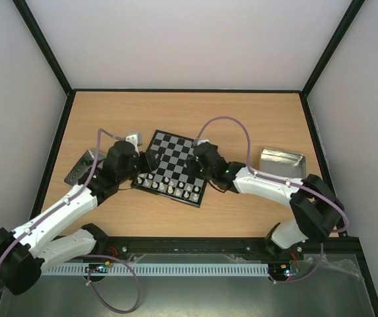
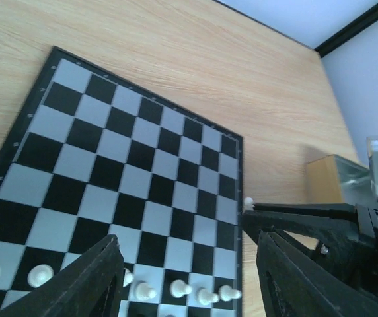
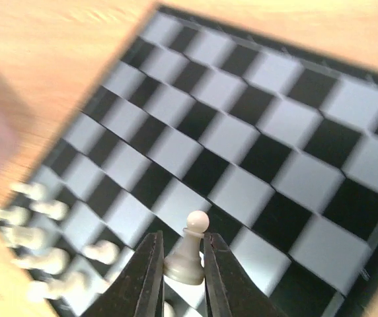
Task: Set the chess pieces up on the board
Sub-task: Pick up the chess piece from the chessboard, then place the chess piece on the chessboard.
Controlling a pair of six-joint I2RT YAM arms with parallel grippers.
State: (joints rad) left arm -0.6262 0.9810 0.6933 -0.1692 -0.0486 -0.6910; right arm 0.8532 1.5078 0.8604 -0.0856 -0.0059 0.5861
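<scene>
Right wrist view, lower centre: the right gripper (image 3: pixel 181 243) is clamped on one white pawn (image 3: pixel 188 259) (upright, head clear above the fingertips) over the board (image 3: pixel 255 132). Contact with the square cannot be determined.

Left wrist view, bottom edge: the left gripper (image 2: pixel 189 271) has its jaws wide apart, nothing between them.

Top view, centre: the chess pieces (image 1: pixel 170 188) stand in the board's lowest rows. One metal tray (image 1: pixel 83 166) lies mid-left and a second tray (image 1: pixel 283 162) mid-right.
</scene>
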